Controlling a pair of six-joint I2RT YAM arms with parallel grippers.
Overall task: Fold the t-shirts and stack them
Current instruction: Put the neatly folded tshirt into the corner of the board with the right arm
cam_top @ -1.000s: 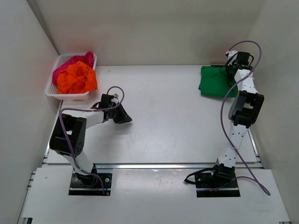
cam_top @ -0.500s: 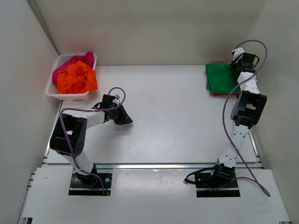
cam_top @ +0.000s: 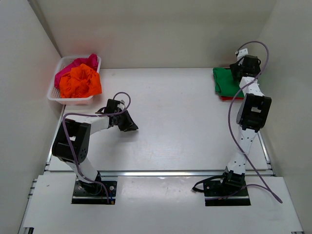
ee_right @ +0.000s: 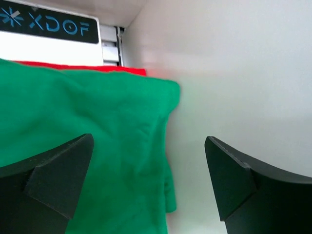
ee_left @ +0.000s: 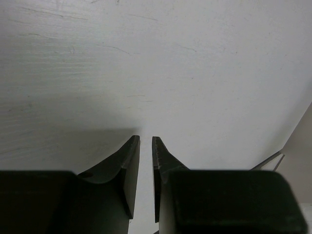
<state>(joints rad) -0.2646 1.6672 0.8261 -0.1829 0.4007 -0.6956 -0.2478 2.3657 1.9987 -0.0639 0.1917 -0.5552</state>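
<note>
Right wrist: released right pincer [ee_right: 148, 138] straddles green t-shirt [ee_right: 97, 126] edge; red t-shirt [ee_right: 122, 70] mostly hidden beneath.

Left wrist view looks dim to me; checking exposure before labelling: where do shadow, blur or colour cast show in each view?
Left wrist: the left hand is near-black, throwing a soft shadow on the table. Right wrist: right hand edges blur; green t-shirt tints the table beside it. Top external: even, soft light.
</note>
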